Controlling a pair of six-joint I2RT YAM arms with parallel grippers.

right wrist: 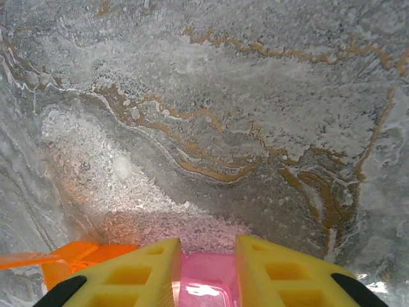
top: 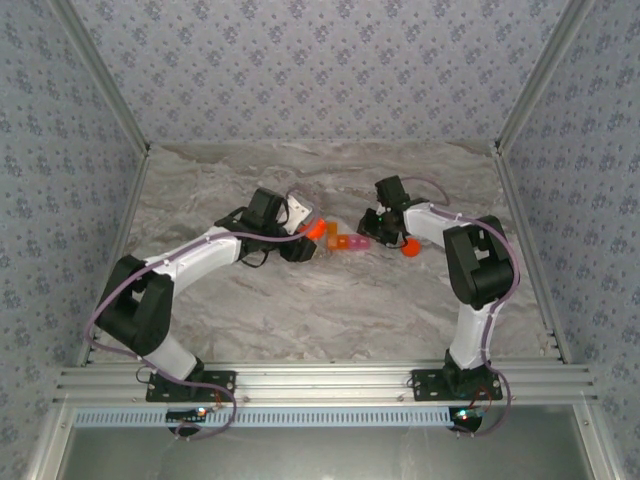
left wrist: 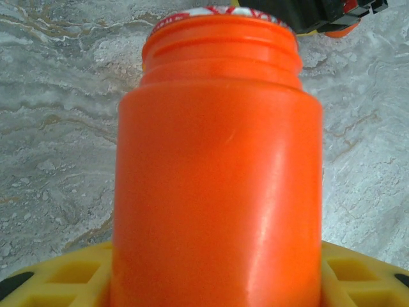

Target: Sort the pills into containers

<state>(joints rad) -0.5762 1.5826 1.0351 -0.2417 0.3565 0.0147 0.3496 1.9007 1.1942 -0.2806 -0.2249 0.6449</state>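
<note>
The containers (top: 350,241) are a small pill box of four joined cells lying mid-table. My right gripper (right wrist: 208,272) is shut on a pink cell (right wrist: 208,284), which sits between its yellow fingers (right wrist: 137,272). An orange cell (right wrist: 70,256) juts out to the left with its lid flap open. An orange round bottle (left wrist: 217,179) is held by my left gripper (left wrist: 217,284), lying nearly level just left of the pill box, its mouth toward it. In the top view the bottle (top: 316,228) and left gripper (top: 303,238) face the right gripper (top: 372,232). The pills are out of view.
An orange round cap (top: 410,247) lies on the marble table (top: 300,310) just right of the right gripper. Patterned walls with metal rails close in the table at left, right and back. Both arms reach toward the middle.
</note>
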